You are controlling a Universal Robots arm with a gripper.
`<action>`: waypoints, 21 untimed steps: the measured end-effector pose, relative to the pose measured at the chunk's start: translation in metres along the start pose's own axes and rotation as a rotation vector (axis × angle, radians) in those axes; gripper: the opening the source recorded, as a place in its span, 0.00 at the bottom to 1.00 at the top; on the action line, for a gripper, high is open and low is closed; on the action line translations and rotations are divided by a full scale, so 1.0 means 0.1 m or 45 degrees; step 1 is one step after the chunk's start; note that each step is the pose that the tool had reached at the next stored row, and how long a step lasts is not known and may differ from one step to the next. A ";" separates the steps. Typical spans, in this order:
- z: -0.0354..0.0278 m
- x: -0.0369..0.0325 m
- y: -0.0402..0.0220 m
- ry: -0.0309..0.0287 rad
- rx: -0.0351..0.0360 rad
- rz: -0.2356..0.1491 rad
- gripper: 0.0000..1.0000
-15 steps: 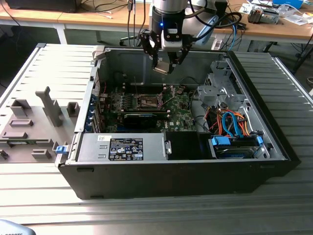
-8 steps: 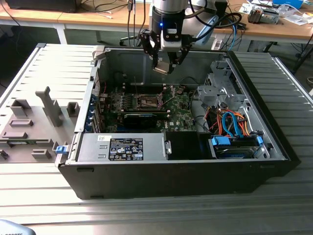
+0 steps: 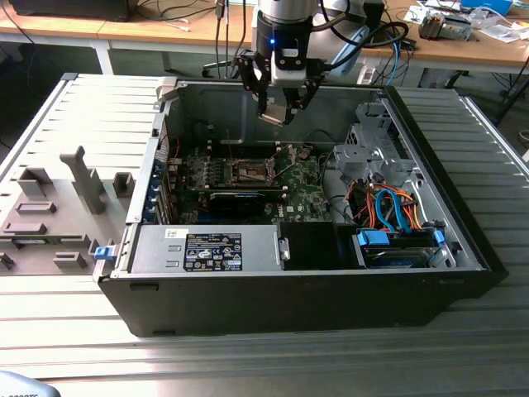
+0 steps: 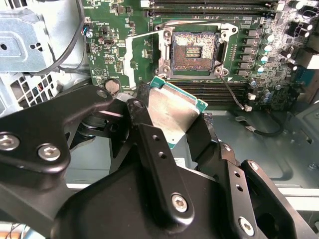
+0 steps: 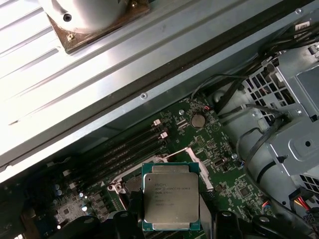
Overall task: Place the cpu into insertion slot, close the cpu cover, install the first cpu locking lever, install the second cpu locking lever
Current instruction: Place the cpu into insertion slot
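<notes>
My gripper [image 3: 275, 114] hangs above the open computer case, shut on the cpu [image 3: 272, 117]. In the first wrist view the cpu [image 5: 171, 199] shows its silvery metal top and green edge between two black fingers [image 5: 225, 225]. The second wrist view has the cpu [image 4: 174, 112] tilted in the gripper [image 4: 172, 119], apart from the board below. The insertion slot [image 4: 194, 50] lies uncovered on the green motherboard [image 4: 114, 45], with its contacts showing inside a metal rim. In the exterior view the insertion slot [image 3: 248, 172] sits below and slightly to the left of the gripper. I cannot make out the cpu cover.
A thin wire lever [image 4: 233, 94] sticks out beside the slot. Long black memory slots [image 5: 132, 147] run near it. A grey drive cage [image 3: 372, 149] with orange and blue cables [image 3: 397, 211] fills the case's right side. A power supply [image 3: 211, 248] sits at the front.
</notes>
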State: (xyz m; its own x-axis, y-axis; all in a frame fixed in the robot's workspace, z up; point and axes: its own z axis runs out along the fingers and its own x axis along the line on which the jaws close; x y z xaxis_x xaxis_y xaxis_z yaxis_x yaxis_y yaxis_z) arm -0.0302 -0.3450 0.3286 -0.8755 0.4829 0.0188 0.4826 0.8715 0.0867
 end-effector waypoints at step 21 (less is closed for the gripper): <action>0.004 0.000 0.000 -0.0028 -0.0006 0.032 0.54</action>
State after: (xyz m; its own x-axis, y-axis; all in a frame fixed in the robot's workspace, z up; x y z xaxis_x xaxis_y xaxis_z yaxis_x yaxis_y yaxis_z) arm -0.0302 -0.3450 0.3282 -0.8631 0.5047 0.0188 0.5043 0.8592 0.0867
